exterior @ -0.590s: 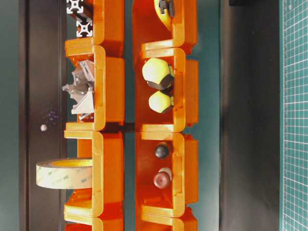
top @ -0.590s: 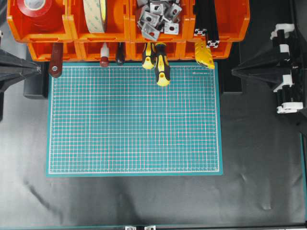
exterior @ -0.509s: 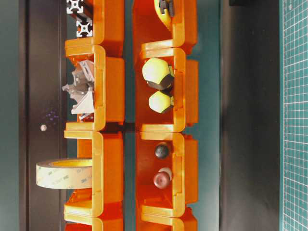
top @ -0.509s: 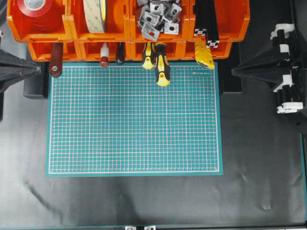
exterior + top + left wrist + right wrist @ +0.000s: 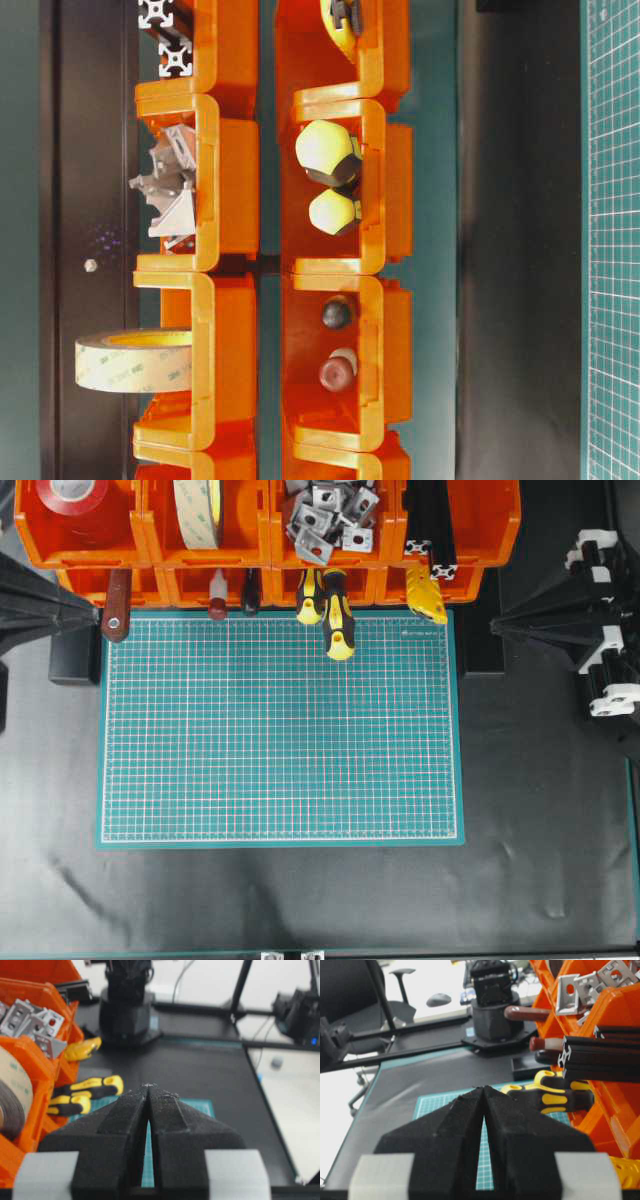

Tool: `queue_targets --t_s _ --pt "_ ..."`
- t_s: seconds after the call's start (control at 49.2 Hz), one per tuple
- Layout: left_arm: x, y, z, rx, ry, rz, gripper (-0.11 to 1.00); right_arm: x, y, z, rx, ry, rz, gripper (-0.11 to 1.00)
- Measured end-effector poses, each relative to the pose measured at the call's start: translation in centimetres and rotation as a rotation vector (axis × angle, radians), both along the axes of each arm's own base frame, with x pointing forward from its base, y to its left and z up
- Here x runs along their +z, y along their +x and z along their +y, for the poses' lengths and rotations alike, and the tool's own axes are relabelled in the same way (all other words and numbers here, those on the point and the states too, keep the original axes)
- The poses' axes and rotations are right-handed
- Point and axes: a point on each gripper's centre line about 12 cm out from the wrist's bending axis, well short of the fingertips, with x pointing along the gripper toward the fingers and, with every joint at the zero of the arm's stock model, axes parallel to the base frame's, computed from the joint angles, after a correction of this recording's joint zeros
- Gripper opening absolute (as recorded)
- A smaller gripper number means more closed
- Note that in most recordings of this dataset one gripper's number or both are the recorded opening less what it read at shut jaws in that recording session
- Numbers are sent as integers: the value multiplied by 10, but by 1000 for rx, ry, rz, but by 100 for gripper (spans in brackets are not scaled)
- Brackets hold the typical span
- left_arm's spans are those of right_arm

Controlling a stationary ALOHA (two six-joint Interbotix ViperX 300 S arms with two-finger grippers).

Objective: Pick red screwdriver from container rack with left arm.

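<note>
left claw (image 5: 148, 1087): i see its fingers pressed together, empty, at the worktop's left edge.
right claw (image 5: 483, 1089): closed too, empty, at the right edge.
red screwdriver (image 5: 217, 595): in the lower tier of the container rack (image 5: 265, 540) along the far edge, end cap over the green mat (image 5: 280, 730).

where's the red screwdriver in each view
Overhead: red screwdriver pokes from the lower orange rack, second bin from the left, above the green mat.
Table-level: its dark-red end cap faces the camera in a lower bin.
Left wrist: not in it.
Right wrist: handle with white band, upper right.
Shared landmark: yellow-and-black screwdrivers.
</note>
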Motion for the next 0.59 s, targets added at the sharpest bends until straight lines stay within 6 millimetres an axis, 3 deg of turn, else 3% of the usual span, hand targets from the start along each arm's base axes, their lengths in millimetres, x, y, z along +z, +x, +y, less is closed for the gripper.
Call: queue_targets --t_s 0.366,0.59 --pt "8 45 -13 -39 114 346 0 6 -4 0 -1 2 -35 0" --pt "-13 66 -35 -92 244 531 0 8 -5 0 -1 4 -46 0"
